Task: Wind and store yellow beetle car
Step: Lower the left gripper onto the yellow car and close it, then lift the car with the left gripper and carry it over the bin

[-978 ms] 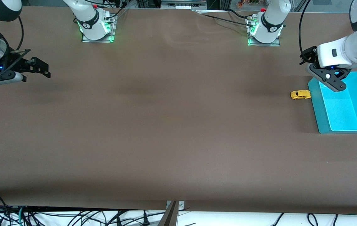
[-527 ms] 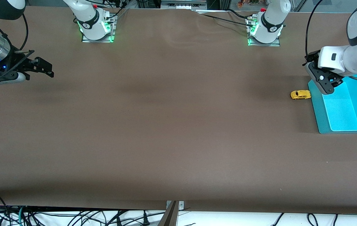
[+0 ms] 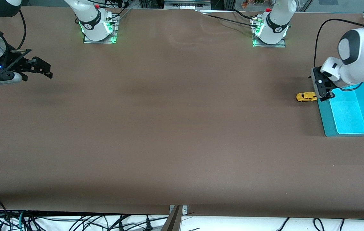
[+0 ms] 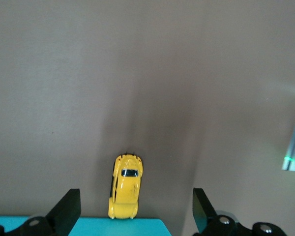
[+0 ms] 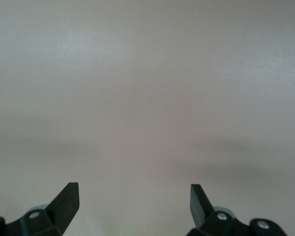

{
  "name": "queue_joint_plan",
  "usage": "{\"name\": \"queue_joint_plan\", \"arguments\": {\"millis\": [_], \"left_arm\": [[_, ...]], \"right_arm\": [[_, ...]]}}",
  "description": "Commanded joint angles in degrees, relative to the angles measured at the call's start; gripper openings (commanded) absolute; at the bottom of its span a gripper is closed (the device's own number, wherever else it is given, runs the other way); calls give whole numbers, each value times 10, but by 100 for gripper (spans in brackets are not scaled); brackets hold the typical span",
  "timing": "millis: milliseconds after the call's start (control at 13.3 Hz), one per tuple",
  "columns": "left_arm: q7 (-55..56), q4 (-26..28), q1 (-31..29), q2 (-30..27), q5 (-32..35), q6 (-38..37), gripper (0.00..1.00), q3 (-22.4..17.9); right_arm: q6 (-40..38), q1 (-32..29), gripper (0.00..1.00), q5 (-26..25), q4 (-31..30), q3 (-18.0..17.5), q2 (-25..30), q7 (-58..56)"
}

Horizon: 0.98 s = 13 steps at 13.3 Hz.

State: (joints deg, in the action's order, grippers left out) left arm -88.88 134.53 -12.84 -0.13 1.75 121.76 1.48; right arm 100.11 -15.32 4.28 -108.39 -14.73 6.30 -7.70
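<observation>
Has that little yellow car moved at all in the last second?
No. The yellow beetle car stays put on the table beside the blue bin.

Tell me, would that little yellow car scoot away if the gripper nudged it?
Probably: the yellow beetle car sits on its wheels on the flat table, so it may roll. It looks tiny against the open left gripper, likely light, and its rounded body could slip.

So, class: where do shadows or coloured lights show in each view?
Front view: green lights glow at both arm bases; soft dark patches cross the table. Left wrist view: a dim streak runs from the yellow car. Right wrist view: only faint shading.
</observation>
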Motion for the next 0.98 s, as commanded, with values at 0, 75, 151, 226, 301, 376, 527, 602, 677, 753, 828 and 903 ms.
{"name": "queue_joint_plan", "arguments": {"millis": [0,75,151,226,301,376,527,602,677,753,828,903], "left_arm": [[-39,50,-17,3,0,72,100,5],[-56,63,-34,19,11,108,100,5],[-68,64,-50,53,12,124,100,5],[-80,64,-66,76,13,149,100,5],[-102,66,-69,87,13,180,100,5],[-110,65,-70,101,14,190,100,5],[-111,66,-72,119,34,219,100,5],[-111,65,-72,118,47,224,100,5],[-111,65,-72,117,49,224,100,5],[-111,65,-72,119,48,225,100,5],[-111,65,-72,123,49,225,100,4],[-111,65,-72,125,50,229,100,4]], "right_arm": [[-11,6,100,-2,18,3,-16,4],[-11,6,100,-2,20,3,-19,4],[-12,6,100,-9,25,2,-20,3],[-16,5,100,-21,33,2,-19,2],[-29,3,100,-21,42,4,-19,1],[-37,3,100,-23,49,4,-20,2],[-39,4,100,-35,51,3,-24,3],[-39,2,100,-31,56,3,-33,1],[-40,2,100,-31,57,3,-34,1],[-40,2,100,-31,57,3,-34,1],[-40,2,100,-31,57,4,-34,1],[-40,2,100,-31,57,4,-34,1]]}}
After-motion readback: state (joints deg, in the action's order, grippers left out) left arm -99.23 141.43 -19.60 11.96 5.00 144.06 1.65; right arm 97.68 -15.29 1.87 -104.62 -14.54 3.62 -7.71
